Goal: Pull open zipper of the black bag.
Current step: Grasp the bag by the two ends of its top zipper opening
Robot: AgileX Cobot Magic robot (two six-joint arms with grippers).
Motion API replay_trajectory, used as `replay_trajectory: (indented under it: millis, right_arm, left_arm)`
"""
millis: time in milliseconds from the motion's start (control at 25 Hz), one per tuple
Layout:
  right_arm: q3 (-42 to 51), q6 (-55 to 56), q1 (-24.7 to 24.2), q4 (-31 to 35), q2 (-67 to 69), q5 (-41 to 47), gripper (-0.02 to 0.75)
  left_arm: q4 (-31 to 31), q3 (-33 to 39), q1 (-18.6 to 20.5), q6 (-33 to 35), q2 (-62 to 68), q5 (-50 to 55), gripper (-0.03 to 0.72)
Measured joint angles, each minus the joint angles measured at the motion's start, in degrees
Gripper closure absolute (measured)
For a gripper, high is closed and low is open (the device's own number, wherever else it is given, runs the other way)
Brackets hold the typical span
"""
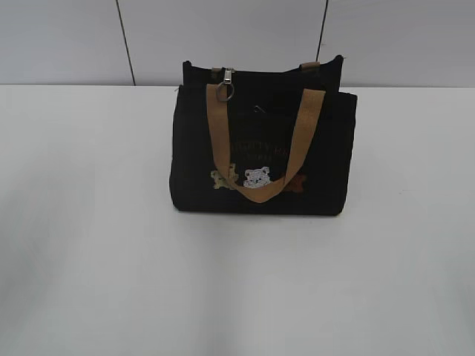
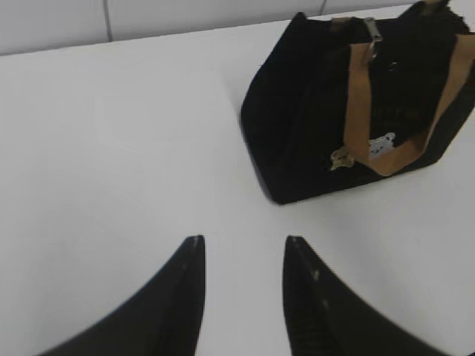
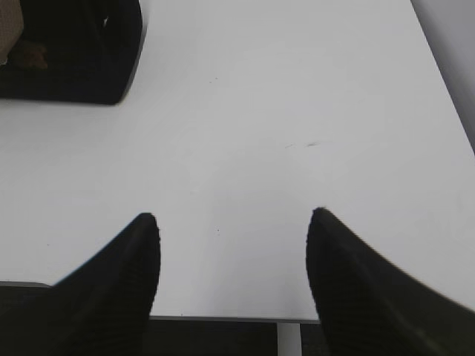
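The approach has begun: the black bag (image 1: 260, 148) stands at centre frame, its zipper (image 1: 228, 83) at upper left. The left gripper (image 2: 241, 256) and right gripper (image 3: 230, 230) hang released, empty; one must steady the bag, the other reach the pull.

Exterior view faces the black bag (image 1: 260, 148) frontally from above; both wrist views share it from nearer

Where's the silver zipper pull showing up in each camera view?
Exterior view: zipper pull top left of the black bag, beside the tan handle.
Left wrist view: upper right, atop the bag.
Right wrist view: not visible; only a bag corner.
Shared landmark: the black bag.
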Motion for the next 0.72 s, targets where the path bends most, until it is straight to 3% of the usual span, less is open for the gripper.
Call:
replay_trajectory:
  millis: [280, 440, 720]
  right_arm:
    - [0.00, 0.00, 0.00, 0.02, 0.00, 0.00, 0.267]
    - [0.00, 0.00, 0.00, 0.02, 0.00, 0.00, 0.267]
    - [0.00, 0.00, 0.00, 0.02, 0.00, 0.00, 0.267]
  left_arm:
    - [-24.43, -0.05, -0.05, 36.46, 17.14, -0.68, 0.409]
    - [-36.41, -0.05, -0.11, 53.46, 25.30, 0.98, 0.351]
    - [-49.34, -0.18, -0.18, 73.55, 37.82, 7.08, 0.245]
